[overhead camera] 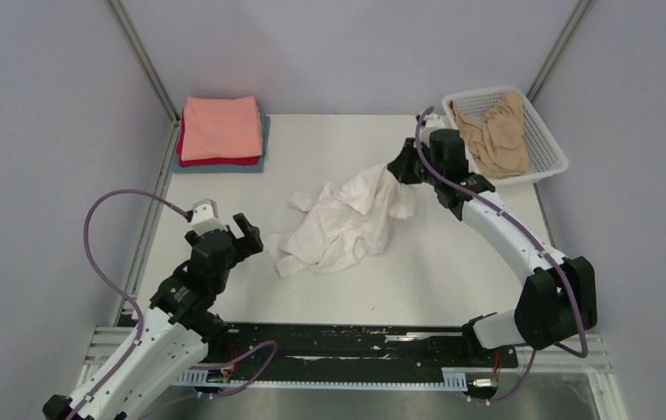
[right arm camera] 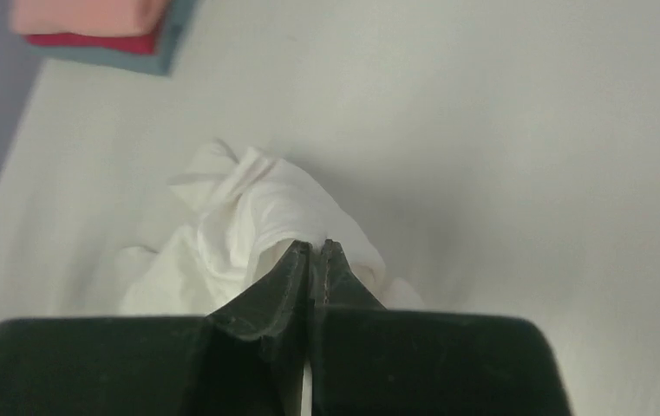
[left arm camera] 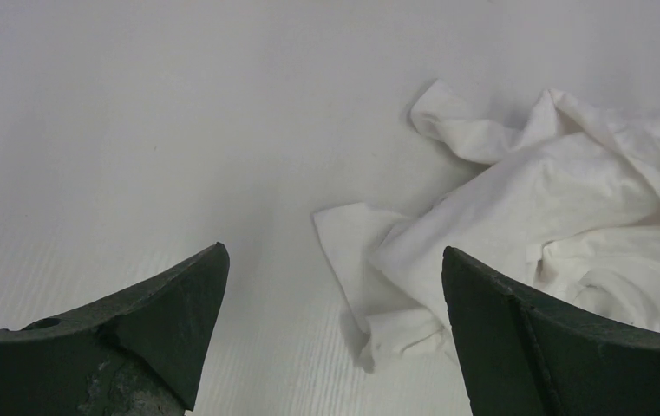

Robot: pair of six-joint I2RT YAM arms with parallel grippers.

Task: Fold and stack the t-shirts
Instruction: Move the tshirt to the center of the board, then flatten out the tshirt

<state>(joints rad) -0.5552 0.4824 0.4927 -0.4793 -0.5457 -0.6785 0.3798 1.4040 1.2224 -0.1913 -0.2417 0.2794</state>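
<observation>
**Right arm.** Your right pincer (right arm camera: 313, 247) is clamped shut on a bunched edge of the white t-shirt (overhead camera: 342, 223). That end is raised, and the rest lies crumpled at the middle of the surface (overhead camera: 452, 262).

**Left arm.** Your left pincer (left arm camera: 335, 251) hangs wide open and empty, just beside the shirt's near-left corner.

**Elsewhere.** In the far-left corner is a folded stack: salmon-pink t-shirt (overhead camera: 220, 127) over red t-shirt (overhead camera: 217, 161) over grey-blue t-shirt (overhead camera: 261, 163). The tan t-shirt (overhead camera: 495, 133) lies crumpled in the basket (overhead camera: 550, 164) at far right.

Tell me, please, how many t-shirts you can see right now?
5: salmon-pink, red and grey-blue stacked at the far-left corner; white crumpled mid-table, pinched by the right fingers; tan in the basket, which may hide more.
</observation>
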